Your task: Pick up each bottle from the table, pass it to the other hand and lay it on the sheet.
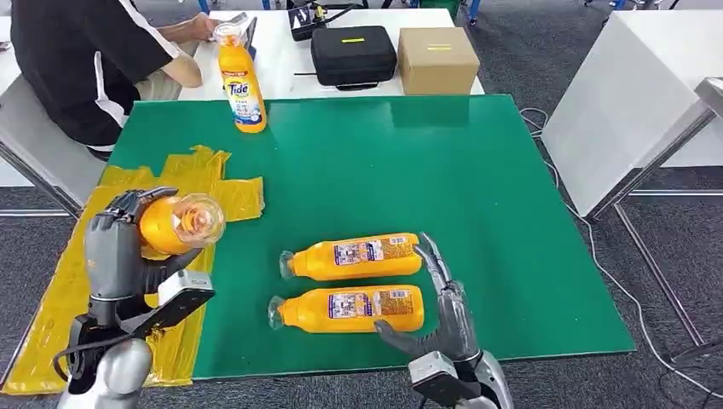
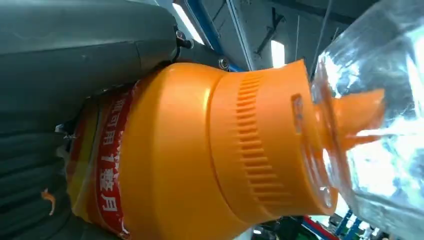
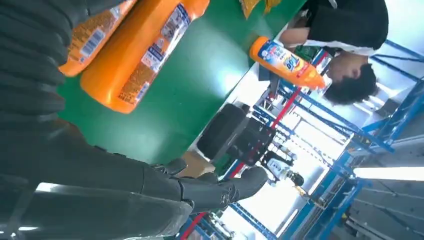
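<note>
Close by, the left robot hand (image 1: 115, 247) grips an orange bottle (image 1: 175, 224) above the yellow sheet (image 1: 60, 298), with its clear cap pointing up toward the robot's head. The right robot hand (image 1: 439, 311) holds nothing, its fingers apart, raised well above the level of two orange bottles (image 1: 351, 283) lying side by side on the green surface (image 1: 477, 187). Farther back, an upright bottle (image 1: 240, 78) stands at the edge of the surface. Behind it, a person (image 1: 85, 60) in black sits near a black case (image 1: 352, 54) and a brown box (image 1: 437, 60).

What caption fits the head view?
Left hand holds an orange bottle above the yellow sheet.
</note>
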